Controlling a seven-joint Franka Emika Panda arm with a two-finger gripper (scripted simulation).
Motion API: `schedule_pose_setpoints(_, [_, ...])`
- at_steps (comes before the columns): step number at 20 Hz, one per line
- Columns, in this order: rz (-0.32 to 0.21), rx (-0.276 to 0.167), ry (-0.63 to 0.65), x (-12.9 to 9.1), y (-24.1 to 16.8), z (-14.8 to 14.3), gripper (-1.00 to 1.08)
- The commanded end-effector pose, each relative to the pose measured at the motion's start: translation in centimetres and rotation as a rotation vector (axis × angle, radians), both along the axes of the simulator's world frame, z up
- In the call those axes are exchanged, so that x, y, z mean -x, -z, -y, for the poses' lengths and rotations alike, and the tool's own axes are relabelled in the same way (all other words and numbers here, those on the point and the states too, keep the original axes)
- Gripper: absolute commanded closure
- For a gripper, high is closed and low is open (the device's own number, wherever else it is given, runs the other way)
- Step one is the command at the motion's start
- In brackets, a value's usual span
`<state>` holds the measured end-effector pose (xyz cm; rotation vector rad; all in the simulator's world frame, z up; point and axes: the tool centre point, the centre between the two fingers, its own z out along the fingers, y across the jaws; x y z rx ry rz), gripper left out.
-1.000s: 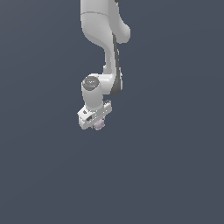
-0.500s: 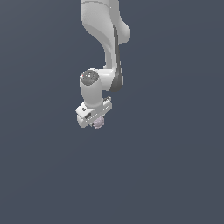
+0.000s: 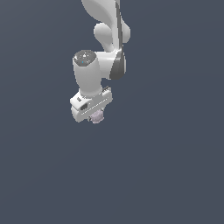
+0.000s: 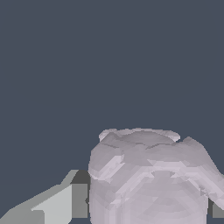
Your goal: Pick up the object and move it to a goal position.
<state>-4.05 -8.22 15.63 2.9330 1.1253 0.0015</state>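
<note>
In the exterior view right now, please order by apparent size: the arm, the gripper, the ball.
1. The arm, clearly largest.
2. The gripper.
3. The ball, smallest; it peeks out under the gripper, partly hidden, so its full size is unsure.

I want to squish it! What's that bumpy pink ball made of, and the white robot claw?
The ball looks matte and lumpy, maybe rubber or foam; a render can't show softness. The gripper looks like smooth, hard white plastic with a faint sheen.

Ball (image 3: 96, 116) sits btwn fingers (image 4: 57, 203), right under gripper (image 3: 97, 117) body
</note>
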Motion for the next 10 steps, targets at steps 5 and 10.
schedule_pose_setpoints(5, [0.0, -0.001, 0.0, -1.7, -6.7, -0.2, 1.08])
schedule_pose_setpoints(10, [0.0, -0.001, 0.0, -3.0, -11.7, -0.3, 1.08])
